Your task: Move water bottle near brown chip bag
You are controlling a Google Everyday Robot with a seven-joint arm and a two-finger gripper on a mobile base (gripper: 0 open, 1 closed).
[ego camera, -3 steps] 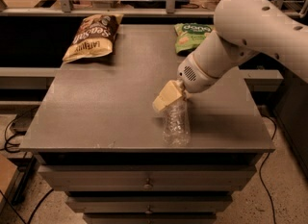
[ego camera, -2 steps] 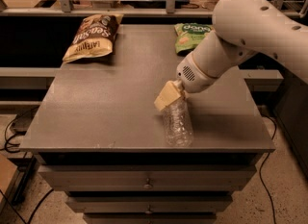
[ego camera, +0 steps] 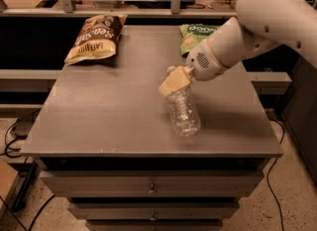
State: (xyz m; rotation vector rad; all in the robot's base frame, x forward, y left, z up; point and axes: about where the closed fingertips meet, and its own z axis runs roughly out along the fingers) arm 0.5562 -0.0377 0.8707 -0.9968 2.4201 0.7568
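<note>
The water bottle (ego camera: 184, 112) is clear and crinkled, with its pale cap pointing to the far side. It sits tilted over the right middle of the grey table (ego camera: 99, 116). My gripper (ego camera: 174, 81) is shut on the bottle's neck, its tan fingers (ego camera: 171, 84) covering it. The white arm reaches in from the upper right. The brown chip bag (ego camera: 96, 36) lies flat at the table's far left corner, well apart from the bottle.
A smaller green snack bag (ego camera: 194, 34) lies at the far right of the table, partly behind my arm. A rail and shelf with dark items run behind the table. Drawers sit below the front edge; cables lie on the floor at left.
My gripper and the bottle have moved together a little toward the far side of the table. The bags have not moved.
</note>
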